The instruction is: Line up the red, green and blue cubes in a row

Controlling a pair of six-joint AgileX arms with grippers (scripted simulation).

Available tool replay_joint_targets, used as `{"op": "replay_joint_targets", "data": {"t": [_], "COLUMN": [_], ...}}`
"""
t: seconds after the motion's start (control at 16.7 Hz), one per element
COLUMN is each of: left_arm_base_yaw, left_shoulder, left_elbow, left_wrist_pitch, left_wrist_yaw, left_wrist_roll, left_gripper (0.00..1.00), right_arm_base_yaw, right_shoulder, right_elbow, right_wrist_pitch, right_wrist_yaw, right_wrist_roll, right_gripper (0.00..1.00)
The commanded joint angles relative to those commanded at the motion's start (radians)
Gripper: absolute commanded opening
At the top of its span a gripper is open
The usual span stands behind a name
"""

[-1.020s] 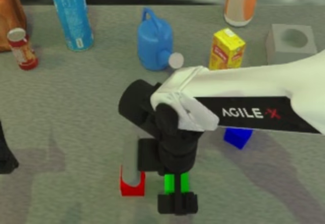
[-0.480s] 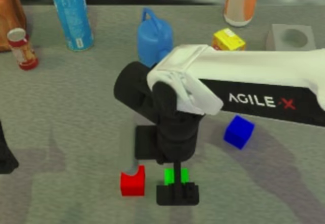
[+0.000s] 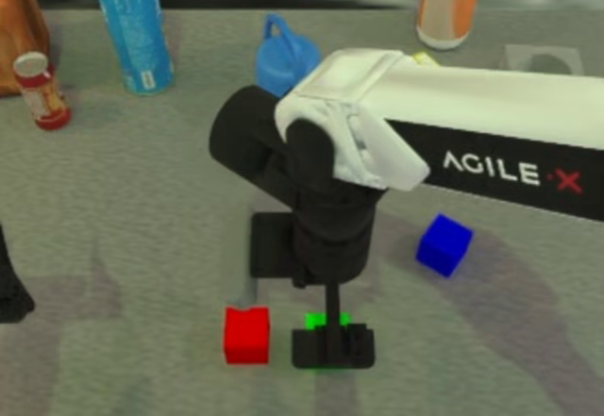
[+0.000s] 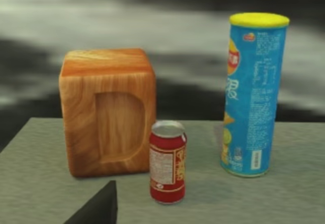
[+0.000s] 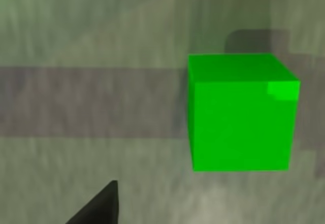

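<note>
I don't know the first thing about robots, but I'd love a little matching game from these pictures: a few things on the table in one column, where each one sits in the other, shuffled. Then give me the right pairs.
Things:
1. red cube
2. green cube
3. blue cube
4. red can

Places:
A. off on its own, below the right arm's white link in the top view
B. at the table's far left, near the wooden block
C. directly under the right gripper
D. just left of the green cube, a small gap between them

Pairs: 1-D, 2-C, 3-A, 4-B
</note>
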Motion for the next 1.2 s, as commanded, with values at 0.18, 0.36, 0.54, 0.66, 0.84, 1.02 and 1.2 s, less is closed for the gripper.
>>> {"op": "replay_joint_targets", "data": {"t": [0.18,0.36,0.54,0.66,0.84,1.02,1.2], "left_arm_base_yaw": [0.0,0.0,0.0,0.0,0.0,0.0,0.0], "left_shoulder": [0.0,0.0,0.0,0.0,0.0,0.0,0.0], "left_elbow": [0.0,0.0,0.0,0.0,0.0,0.0,0.0], "left_wrist_pitch": [0.0,0.0,0.0,0.0,0.0,0.0,0.0], "left_wrist_yaw": [0.0,0.0,0.0,0.0,0.0,0.0,0.0], "left_wrist_roll": [0.0,0.0,0.0,0.0,0.0,0.0,0.0], "left_gripper": [1.0,1.0,1.0,1.0,1.0,1.0,1.0], "right_arm_base_yaw": [-0.07,-0.207,-0.351,-0.404,-0.416,-0.413,-0.415], "right_shoulder": [0.001,0.005,0.014,0.016,0.016,0.014,0.046], "right_elbow": [-0.004,-0.015,-0.026,-0.029,-0.029,-0.03,-0.072], "right_wrist_pitch": [0.01,0.023,0.035,0.042,0.044,0.046,0.115], "right_wrist_yaw": [0.002,0.002,0.003,0.004,0.004,0.004,0.004], "right_wrist_roll": [0.038,0.105,0.175,0.206,0.213,0.212,0.215], "right_gripper": [1.0,1.0,1.0,1.0,1.0,1.0,1.0]}}
